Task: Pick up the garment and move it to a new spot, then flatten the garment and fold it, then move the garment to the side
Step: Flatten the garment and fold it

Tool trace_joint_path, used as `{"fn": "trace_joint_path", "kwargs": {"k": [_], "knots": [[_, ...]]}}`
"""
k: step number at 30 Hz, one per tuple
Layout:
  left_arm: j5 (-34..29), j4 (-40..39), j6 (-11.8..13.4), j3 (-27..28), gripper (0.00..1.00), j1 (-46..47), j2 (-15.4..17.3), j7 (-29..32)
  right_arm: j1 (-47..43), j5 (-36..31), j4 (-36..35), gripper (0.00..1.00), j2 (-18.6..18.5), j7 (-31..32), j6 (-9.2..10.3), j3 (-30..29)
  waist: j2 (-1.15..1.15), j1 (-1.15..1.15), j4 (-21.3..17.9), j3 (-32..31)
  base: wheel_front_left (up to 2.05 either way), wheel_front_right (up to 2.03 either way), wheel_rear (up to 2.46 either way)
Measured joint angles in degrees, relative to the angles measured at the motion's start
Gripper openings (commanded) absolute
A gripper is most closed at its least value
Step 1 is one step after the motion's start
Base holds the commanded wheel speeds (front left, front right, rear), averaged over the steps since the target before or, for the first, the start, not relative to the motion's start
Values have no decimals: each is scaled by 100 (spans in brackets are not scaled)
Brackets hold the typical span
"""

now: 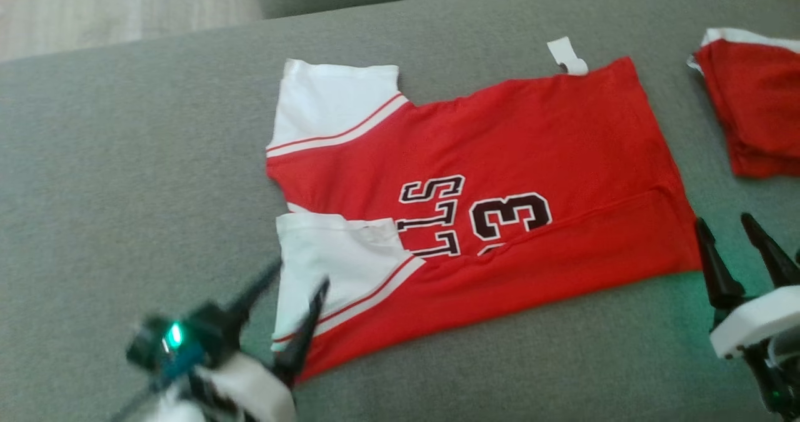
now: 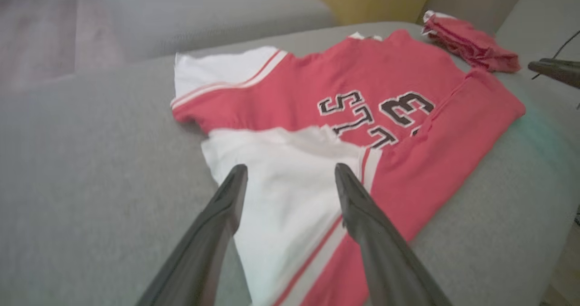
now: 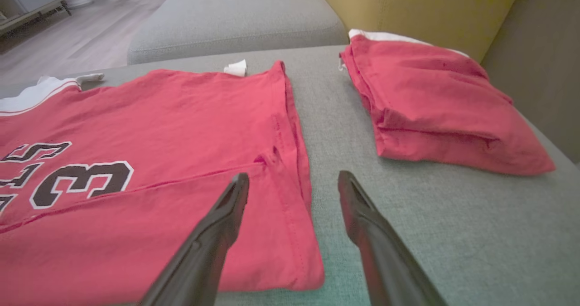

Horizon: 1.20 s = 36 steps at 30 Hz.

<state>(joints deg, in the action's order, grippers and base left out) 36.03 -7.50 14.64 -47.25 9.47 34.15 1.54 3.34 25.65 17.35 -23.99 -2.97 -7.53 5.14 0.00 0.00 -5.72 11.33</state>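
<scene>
Left gripper (image 1: 302, 273): jaws wide, nothing held, hovering over the garment's near white sleeve (image 2: 281, 192). Contact with the cloth can't be told. Right gripper (image 1: 724, 220): also wide and empty, just beside the near hem corner, tips above bare grey cushion (image 3: 408, 206).

The garment (image 1: 500, 159) is a red jersey lying flat mid-cushion. Its near long edge is folded up into a flap (image 1: 562, 253) that covers the bottom of the lettering (image 1: 475, 216).

Risks:
- The flap is thin and only one crease holds it. If a pinch takes just the top layer, lifting would likely peel it open and undo the fold.
- The near sleeve sits loosely on top. A grazing left finger could drag it askew.
- The cushion is soft, so a deep pinch may catch the cover too.
- A folded red pile (image 3: 435, 111) lies close on the right. A careless sideways move could shove or overlap it.

Orientation: the long axis runs left to right in the head view, slightly tilted, with the right end farther from the robot. Sleeves and neck point to the robot's left, the hem to its right. A white tag (image 1: 567, 56) sticks out at the far edge.
</scene>
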Motion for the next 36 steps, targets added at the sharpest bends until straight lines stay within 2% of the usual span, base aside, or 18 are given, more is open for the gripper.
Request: {"fn": "trace_joint_path", "kwargs": {"k": [4,6,8,12,13,16,19,24,36], "knots": [[-89,-41,-181,138,100,558,168,211,46,-114,-212,100,94,82,0,3,0,0,-102,107,0,0,0],[-76,-25,-348,261,100,1057,259,446,112,-171,-331,100,174,105,0,5,0,0,-163,201,0,0,0],[-36,102,-598,348,100,1599,316,710,185,-213,-424,100,213,123,0,23,0,1,-221,311,0,0,0],[430,660,-1238,492,100,2646,321,1386,359,-261,-491,100,229,148,0,47,0,1,-337,567,0,0,0],[661,1014,-1477,508,100,3116,297,1819,449,-279,-502,100,237,148,0,68,0,2,-397,695,0,0,0],[980,1599,-1758,513,100,3725,286,2542,622,-305,-533,100,271,148,0,174,0,2,-529,862,0,0,0],[1255,2138,-1827,547,100,4184,254,3147,821,-345,-534,100,344,133,0,226,0,1,-685,1019,0,0,0],[1288,2917,-1873,557,100,4766,257,3716,1023,-353,-448,100,465,36,0,409,0,1,-947,1268,0,0,0],[978,3876,-1945,448,100,5144,345,3805,1436,-268,-15,100,595,-260,0,750,0,1,-1482,1614,0,0,0]]}}
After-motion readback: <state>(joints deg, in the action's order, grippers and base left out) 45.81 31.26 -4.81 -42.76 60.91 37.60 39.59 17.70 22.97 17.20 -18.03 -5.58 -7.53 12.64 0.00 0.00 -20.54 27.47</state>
